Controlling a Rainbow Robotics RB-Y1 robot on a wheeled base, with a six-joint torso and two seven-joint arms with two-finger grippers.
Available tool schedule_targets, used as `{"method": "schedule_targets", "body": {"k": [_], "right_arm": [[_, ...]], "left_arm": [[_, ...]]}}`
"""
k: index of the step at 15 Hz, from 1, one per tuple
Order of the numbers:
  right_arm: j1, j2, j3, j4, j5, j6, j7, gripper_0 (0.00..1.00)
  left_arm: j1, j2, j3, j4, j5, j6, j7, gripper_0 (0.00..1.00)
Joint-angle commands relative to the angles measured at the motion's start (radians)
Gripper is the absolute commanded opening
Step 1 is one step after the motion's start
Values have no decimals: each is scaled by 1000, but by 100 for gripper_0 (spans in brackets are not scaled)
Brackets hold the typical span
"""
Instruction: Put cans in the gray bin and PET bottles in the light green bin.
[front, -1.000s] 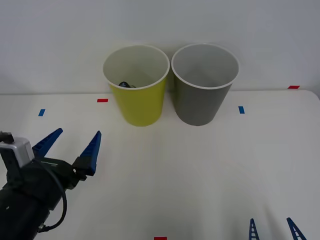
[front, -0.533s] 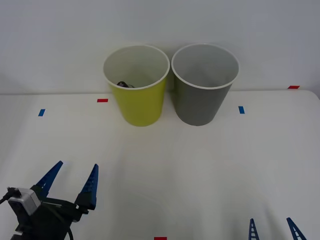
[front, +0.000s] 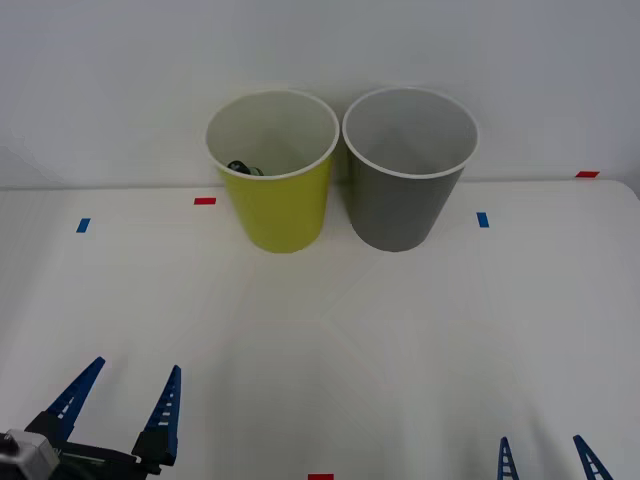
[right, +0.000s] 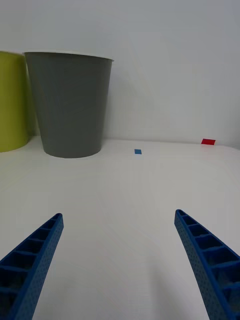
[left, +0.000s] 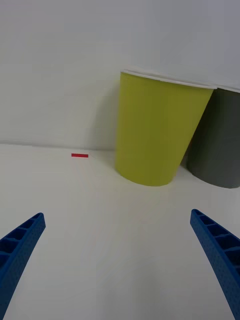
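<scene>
While both arms sit low at the near edge of the white table (front: 330, 340), the left gripper (front: 120, 405) is at the front view's lower left corner, its two blue ribbed fingers (front: 162, 412) spread wide apart with nothing between them. From its wrist camera the same fingers (left: 220, 250) stand at the two bottom corners, pointing across bare tabletop toward the bins.

Farther back, against the pale wall, stands the light green bin (front: 275, 205), upright, with a small red tape mark (front: 204, 201) on the table just to its left and a blue mark (front: 83, 225) farther left. Inside this bin, low against its left inner wall, a dark cap and a bit of green show: the PET bottle (front: 243, 167) lies in there, mostly hidden by the rim.

Just beside it on the right stands the gray bin (front: 405, 195), also upright; whether the two rims touch I cannot tell. Its pale inside looks bare as far as the view reaches.

At the lower right, the right gripper (front: 548, 452) shows only its blue fingertips, released and holding nothing; its wrist view has the fingers (right: 207, 265) well apart, facing the gray bin (right: 70, 105).
</scene>
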Motion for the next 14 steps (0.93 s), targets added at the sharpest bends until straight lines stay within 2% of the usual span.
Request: {"method": "schedule_targets", "body": {"k": [1,3,5,7,9,14], "right_arm": [[0,0,0,0,0,0,0,77],[0,0,0,0,0,0,0,77],[0,0,0,0,0,0,0,77],[0,0,0,0,0,0,0,77],[0,0,0,0,0,0,0,77],[0,0,0,0,0,0,0,77]], "left_arm": [[59,-27,7,82,-48,-103,-13,100],[102,-26,10,83,-59,-122,-28,100],[136,-35,21,129,-68,-192,-78,100],[133,-89,38,215,-70,-264,-153,100],[139,-129,73,224,-84,-266,-147,100],[151,-124,78,224,-93,-287,-110,100]]}}
